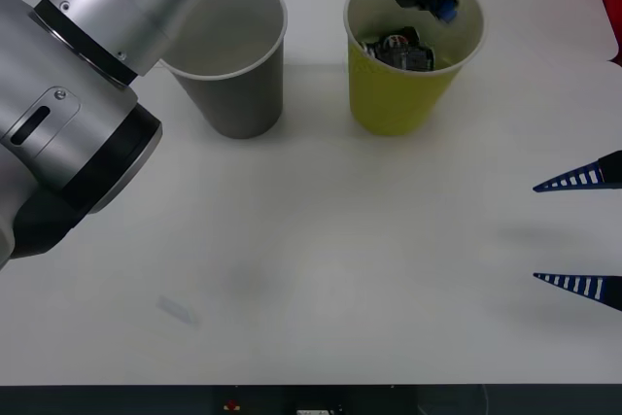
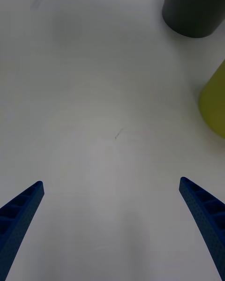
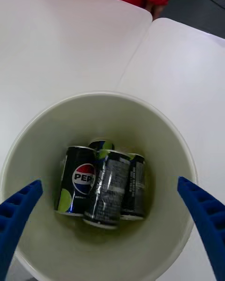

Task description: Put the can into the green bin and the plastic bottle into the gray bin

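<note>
Surface: white table, gray bin at 11 o'clock, green bin at 1 o'clock.
Left gripper: spread empty above green bin.
Can: lying inside, among Pepsi cans.
Right gripper: spread, idle, 3 o'clock.
Risk: withdrawing fingers may clip the rim, tipping it.
</note>
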`<act>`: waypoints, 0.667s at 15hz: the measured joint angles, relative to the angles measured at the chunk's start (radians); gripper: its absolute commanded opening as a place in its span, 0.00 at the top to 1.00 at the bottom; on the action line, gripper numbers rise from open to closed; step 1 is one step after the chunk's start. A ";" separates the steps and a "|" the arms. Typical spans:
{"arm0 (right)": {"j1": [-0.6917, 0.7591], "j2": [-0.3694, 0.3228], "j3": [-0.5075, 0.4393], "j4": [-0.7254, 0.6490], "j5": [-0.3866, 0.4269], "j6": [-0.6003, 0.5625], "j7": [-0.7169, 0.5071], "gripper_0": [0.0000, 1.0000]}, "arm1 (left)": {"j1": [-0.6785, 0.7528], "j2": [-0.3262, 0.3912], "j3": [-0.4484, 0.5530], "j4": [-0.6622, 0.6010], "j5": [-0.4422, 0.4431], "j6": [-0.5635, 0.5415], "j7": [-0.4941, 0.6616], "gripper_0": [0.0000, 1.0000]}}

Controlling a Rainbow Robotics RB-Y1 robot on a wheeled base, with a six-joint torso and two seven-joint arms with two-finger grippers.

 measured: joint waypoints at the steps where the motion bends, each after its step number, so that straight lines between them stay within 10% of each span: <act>1: 0.000 0.000 0.000 0.000 0.000 0.000 0.000 0.00 | 0.006 0.012 0.000 -0.013 0.014 -0.002 -0.016 0.00; 10: 0.000 0.000 0.000 0.000 0.000 0.000 0.000 0.00 | 0.307 0.286 0.140 -0.456 0.317 -0.077 -0.184 0.00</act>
